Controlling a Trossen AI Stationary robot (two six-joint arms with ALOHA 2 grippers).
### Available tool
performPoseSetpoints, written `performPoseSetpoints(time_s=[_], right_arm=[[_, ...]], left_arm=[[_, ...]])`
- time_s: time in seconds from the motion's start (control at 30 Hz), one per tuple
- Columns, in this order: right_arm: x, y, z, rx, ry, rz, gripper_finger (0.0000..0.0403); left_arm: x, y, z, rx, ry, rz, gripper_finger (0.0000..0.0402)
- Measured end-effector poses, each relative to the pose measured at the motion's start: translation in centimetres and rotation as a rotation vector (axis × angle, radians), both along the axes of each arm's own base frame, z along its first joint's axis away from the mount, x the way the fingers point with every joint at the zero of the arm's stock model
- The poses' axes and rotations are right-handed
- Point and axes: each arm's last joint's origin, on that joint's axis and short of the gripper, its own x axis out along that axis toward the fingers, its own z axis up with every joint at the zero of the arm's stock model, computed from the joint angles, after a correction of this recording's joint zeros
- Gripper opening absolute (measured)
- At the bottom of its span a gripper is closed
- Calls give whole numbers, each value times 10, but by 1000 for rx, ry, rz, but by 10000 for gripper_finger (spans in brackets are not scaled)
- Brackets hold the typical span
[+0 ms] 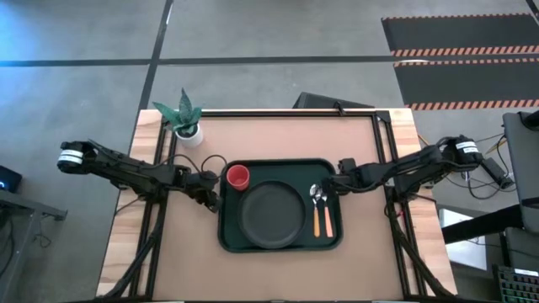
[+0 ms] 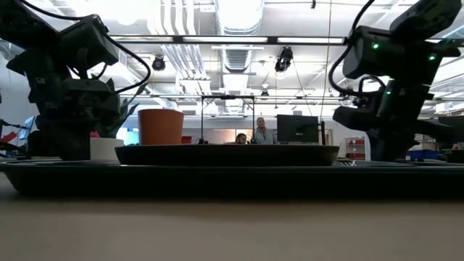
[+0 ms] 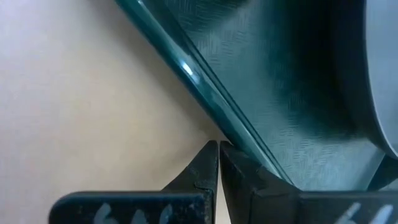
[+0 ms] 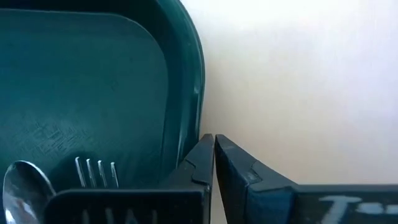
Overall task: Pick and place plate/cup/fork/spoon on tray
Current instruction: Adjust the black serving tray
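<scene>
The dark green tray (image 1: 226, 220) lies flat on the table. On it are the dark plate (image 1: 271, 215), the red cup (image 1: 238, 176) in its far left corner, and the spoon (image 1: 317, 210) and fork (image 1: 328, 215) side by side along its right rim. My left gripper (image 1: 212, 195) is shut, its tips at the outer edge of the tray's left rim (image 3: 186, 68). My right gripper (image 1: 335, 181) is shut, its tips at the outer edge of the right rim (image 4: 196, 93), next to the fork's tines (image 4: 96, 171) and the spoon's bowl (image 4: 25, 180). My left gripper points down at the outer edge of the tray's left rim (image 3: 239, 140), one finger (image 3: 208, 165) over the table, the other (image 3: 249, 177) over the rim. I cannot tell whether it touches the rim. My right gripper stands likewise at the right rim (image 4: 198, 124), near the far right corner. I cannot tell whether it touches.
A white pot with a green plant (image 1: 187, 122) stands at the table's far left, beyond the cup. In the low view the tray (image 2: 232, 177) rests on the table with the plate (image 2: 226, 154) and cup (image 2: 161, 127) on it. People show far behind in the room.
</scene>
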Motion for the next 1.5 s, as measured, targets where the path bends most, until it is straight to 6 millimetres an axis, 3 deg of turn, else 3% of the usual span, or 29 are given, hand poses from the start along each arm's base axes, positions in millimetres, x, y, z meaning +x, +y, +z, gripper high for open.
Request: performPoseSetpoints(time_s=[0.2,1.5], right_arm=[[2,-7,0,-6,-4,5,8],[0,1,1,37,-5,4,8]], left_arm=[[0,0,0,4,-4,-1,0],[1,5,2,105,-4,64,0]])
